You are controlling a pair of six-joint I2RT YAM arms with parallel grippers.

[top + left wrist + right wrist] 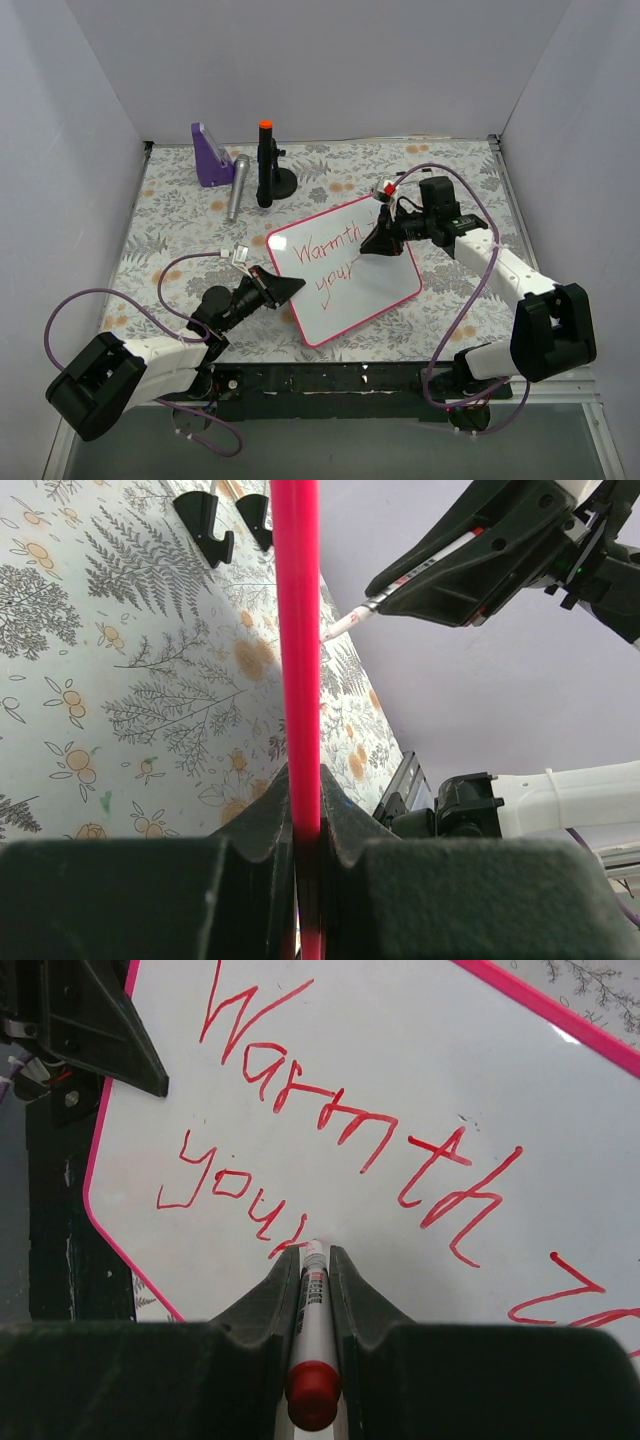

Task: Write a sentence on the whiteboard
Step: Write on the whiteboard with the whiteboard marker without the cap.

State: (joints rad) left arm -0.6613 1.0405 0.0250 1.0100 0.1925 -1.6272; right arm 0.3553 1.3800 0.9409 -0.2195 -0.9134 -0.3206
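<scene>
WRITING IN PROGRESS: The right gripper (375,243) has its fingers pinched tight on a marker (313,1310), whose tip touches the board (372,298) at the tail of "your", the second line of the red sentence (340,1125). The left gripper (290,287) is clamped on the board's pink left edge. It steadies the board, which is held askew in the air above the flowered table (160,230).

That one-edge hold looks like the weak point. A hard push from the marker could pivot the board around the left fingers and bend the next letters. The right fingers ride close over the fresh "your" and could smear it if they dip. If the marker slips back in its grip, the tip could lift and break the stroke.

Bare white lies to the right of the tip, with nothing in the way there. A purple stand (210,155), a silver cylinder (236,187) and a black holder (267,170) with an orange top sit at the far side, well apart from the board. The right arm's purple cable (440,166) loops above the board's far corner and might snag as the arm travels.
</scene>
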